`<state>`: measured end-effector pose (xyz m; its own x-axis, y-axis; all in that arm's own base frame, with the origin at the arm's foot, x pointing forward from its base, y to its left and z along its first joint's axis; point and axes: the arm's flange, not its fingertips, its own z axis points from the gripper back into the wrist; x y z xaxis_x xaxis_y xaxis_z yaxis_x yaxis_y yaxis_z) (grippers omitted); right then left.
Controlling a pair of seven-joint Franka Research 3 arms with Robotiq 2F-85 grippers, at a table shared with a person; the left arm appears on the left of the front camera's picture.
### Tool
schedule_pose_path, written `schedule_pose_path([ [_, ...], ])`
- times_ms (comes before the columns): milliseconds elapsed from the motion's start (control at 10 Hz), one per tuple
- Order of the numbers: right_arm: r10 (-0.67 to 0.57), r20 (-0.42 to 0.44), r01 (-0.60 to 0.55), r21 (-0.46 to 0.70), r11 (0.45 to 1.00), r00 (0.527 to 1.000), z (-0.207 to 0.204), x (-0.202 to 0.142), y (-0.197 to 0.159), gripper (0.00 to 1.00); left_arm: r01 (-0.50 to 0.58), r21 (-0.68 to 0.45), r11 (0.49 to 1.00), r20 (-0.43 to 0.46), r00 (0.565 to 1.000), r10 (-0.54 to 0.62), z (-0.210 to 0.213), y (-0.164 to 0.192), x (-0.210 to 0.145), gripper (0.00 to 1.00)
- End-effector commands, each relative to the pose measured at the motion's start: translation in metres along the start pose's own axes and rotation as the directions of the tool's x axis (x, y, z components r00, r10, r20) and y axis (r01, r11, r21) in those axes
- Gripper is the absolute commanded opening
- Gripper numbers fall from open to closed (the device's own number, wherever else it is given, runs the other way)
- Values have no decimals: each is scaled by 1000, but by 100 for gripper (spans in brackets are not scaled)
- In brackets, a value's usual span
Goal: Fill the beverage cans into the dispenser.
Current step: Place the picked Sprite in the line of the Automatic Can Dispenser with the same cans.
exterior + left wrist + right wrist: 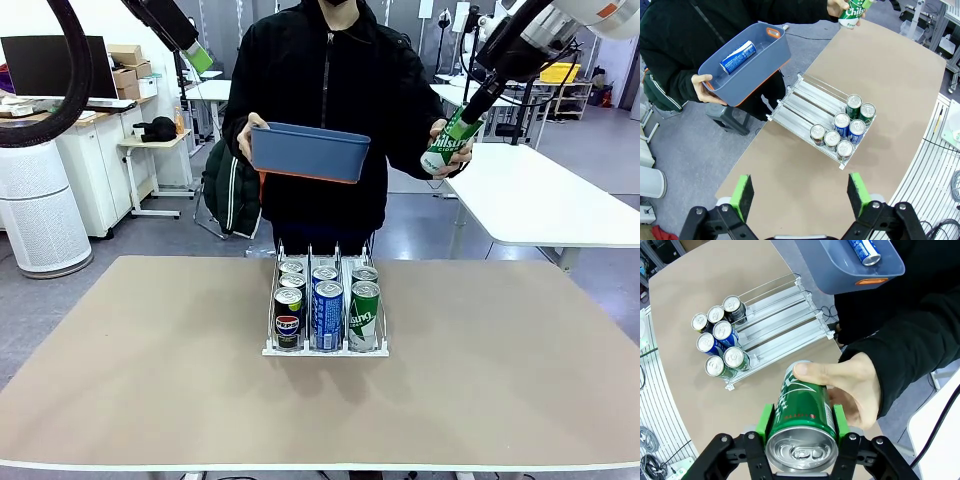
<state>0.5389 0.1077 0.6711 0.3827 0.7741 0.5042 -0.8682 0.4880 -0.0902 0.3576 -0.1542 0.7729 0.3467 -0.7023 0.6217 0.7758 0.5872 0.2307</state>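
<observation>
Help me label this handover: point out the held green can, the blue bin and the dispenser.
green can (801,409), right wrist view, printed side.
blue bin (305,156), front view, front wall.
dispenser (807,101), left wrist view, bare rear lanes.

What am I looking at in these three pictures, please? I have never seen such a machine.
Two robot arms share a table with a person. One picture looks across it; the other two come from a camera on each wrist. On the table stands a rack with seven cans. The person holds a bin with one blue can inside. The right claw is shut on a green can that the person's hand also grips. The left claw is open and empty.
</observation>
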Motion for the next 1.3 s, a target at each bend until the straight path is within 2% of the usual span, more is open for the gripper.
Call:
schedule_pose_path([
  [0, 0, 0, 0, 0, 1000, 1000, 0, 0, 0, 48, 0, -12, 1000, 5, 1000, 0, 0, 1, 0, 100],
  [500, 0, 0, 0, 0, 1000, 1000, 0, 0, 0, 48, 0, -12, 1000, 5, 1000, 0, 0, 1, 0, 100],
  [600, -1, -1, 1, 1, 1000, 1000, -1, 0, 0, 58, 0, -12, 1000, 5, 1000, 0, 0, 1, 0, 100],
  [800, 28, -10, -28, 10, 1000, 1000, 4, -1, 3, 58, 0, -12, 1000, 5, 1000, 0, 0, 1, 0, 100],
  [1200, 47, -61, -45, 30, 999, 997, 26, -20, 51, 58, 0, -12, 1000, 5, 1000, 0, 0, 1, 0, 100],
])
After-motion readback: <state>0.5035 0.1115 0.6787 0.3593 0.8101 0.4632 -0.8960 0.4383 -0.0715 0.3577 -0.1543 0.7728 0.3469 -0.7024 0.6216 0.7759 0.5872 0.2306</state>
